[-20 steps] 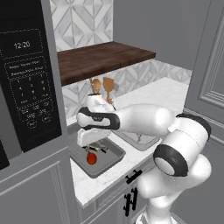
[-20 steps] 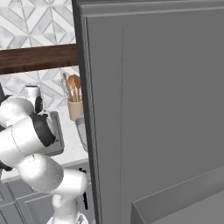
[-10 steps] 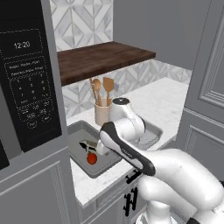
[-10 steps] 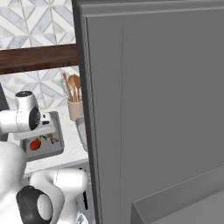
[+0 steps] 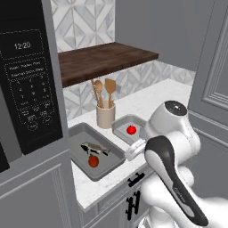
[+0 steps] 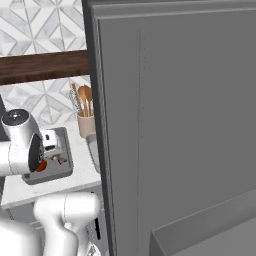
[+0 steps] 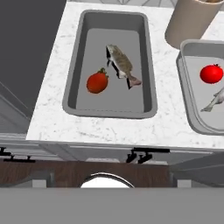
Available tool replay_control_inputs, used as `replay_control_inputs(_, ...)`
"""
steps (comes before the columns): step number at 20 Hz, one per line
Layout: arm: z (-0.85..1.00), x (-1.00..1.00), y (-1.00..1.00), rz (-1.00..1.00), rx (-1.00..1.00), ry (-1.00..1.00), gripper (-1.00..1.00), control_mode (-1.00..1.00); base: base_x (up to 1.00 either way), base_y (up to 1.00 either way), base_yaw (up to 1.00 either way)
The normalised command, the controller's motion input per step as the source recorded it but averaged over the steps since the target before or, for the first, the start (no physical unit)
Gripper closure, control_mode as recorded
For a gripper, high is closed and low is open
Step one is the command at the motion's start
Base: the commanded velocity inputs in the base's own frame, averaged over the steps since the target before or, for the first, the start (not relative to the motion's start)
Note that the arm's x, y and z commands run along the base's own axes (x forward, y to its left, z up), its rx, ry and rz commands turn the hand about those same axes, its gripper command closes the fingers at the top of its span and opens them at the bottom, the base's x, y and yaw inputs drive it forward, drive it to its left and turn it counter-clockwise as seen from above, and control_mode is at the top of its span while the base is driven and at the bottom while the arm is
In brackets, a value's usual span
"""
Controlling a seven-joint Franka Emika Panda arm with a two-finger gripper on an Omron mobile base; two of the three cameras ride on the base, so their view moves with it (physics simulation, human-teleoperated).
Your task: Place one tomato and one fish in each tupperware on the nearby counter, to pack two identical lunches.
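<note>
Showing two packed tupperware trays on the white worktop [image 7: 109,127], viewed from the hand camera above.

Left tray [image 7: 74,78] holds one tomato [image 7: 96,82] and one fish [image 7: 122,65], lying just apart. Right tray [image 7: 186,94], beside the beige utensil cup [image 7: 192,19], holds a second tomato [image 7: 211,73] and a second fish [image 7: 215,100] at the frame edge. Whether the claw is spread or pressed together cannot be told.

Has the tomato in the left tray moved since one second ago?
No. In the left base view the tomato lies in the tray just in front of the fish, as before.
</note>
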Motion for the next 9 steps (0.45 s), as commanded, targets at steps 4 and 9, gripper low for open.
replay_control_inputs(4,1.0,-0.8,-0.36,-0.03,0.03,-0.13,-1.0,-1.0,0.0,0.0,0.0)
replay_control_inputs(9,0.42,-0.61,-0.25,0.0,0.0,-0.13,-1.0,-1.0,0.0,0.0,0.0)
